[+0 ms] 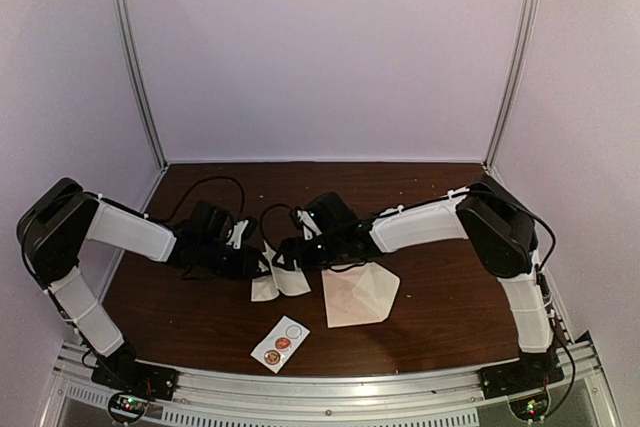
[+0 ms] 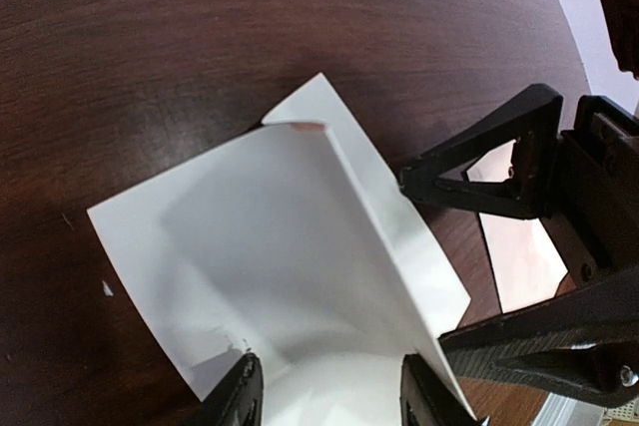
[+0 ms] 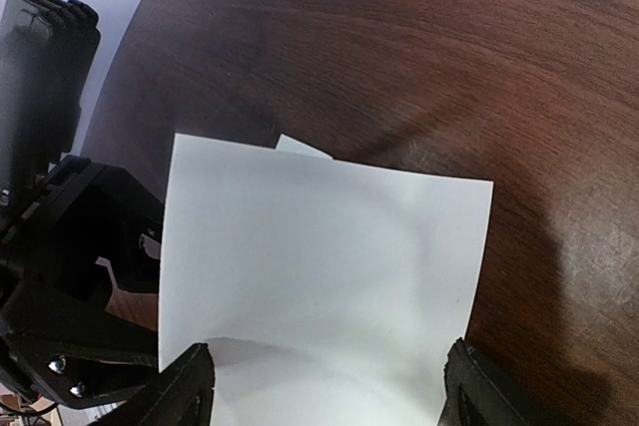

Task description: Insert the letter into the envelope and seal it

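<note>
Left arm [image 1: 95,237] reaches in from left of the envelope [image 1: 358,295]. The left gripper [image 2: 334,388] is low over the counter [image 1: 200,312], just left of the envelope.
- Fingers stand apart, with the near edge of the letter [image 2: 280,256] between them. The sheet bows there. Cannot tell whether the pads press it or only flank it.

Letter: white paper just left of the envelope, between the two grippers.
- A second layer or sheet peeks out behind the far edge. Cannot tell whether it is a fold or a separate sheet.
- No writing shows on it.

Right gripper [image 3: 324,391] comes at the letter from the envelope's side.
- Fingers are wide apart and the white sheet spans the gap. The contact points are cut off at the frame edge, so the grip cannot be told.

Sticker strip [image 1: 281,344]: small and white, lying nearer the arm bases than the envelope and to its left.
- It carries round stickers, two reddish-orange and one pale. The print is too small to read.

Envelope: pale pinkish-cream, flat on the counter, not touched by either gripper.
- The outline comes to a point on its right side, and the long axis runs roughly left to right.
- Crease lines are faint, and I cannot tell flap from body for certain.
- The far-left corner sits under the right gripper's wrist in the top view.
- No label or address shows.
</note>
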{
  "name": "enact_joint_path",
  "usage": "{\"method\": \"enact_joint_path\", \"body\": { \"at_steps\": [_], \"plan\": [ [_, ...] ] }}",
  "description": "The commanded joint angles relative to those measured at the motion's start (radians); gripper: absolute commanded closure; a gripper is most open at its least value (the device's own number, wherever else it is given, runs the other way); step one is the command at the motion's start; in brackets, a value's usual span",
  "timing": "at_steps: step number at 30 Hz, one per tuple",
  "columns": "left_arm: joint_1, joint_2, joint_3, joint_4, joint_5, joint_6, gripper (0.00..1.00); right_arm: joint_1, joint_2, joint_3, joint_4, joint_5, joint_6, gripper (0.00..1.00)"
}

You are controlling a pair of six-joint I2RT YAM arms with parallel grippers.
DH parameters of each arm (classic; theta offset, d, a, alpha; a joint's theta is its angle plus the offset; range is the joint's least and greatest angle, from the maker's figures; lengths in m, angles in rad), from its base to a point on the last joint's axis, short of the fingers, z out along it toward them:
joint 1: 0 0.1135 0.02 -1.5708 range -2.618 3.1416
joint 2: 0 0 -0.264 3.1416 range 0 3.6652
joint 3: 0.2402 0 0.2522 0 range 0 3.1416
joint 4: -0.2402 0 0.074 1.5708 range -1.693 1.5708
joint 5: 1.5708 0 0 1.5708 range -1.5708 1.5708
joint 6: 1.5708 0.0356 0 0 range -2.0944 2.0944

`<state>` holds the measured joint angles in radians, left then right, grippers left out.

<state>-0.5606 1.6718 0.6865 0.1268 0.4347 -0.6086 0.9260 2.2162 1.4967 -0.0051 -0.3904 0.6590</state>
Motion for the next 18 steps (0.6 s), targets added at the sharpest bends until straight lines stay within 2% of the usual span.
{"method": "enact_joint_path", "body": {
  "at_steps": [1, 18],
  "plan": [
    [-0.011, -0.016, 0.027, 0.037, 0.029, -0.021, 0.52, 0.016, 0.015, 0.006, -0.022, -0.021, -0.003, 0.20],
    [-0.050, -0.096, 0.106, 0.075, 0.036, -0.072, 0.52, 0.027, -0.129, -0.013, -0.076, 0.026, -0.020, 0.20]
  ]
}}
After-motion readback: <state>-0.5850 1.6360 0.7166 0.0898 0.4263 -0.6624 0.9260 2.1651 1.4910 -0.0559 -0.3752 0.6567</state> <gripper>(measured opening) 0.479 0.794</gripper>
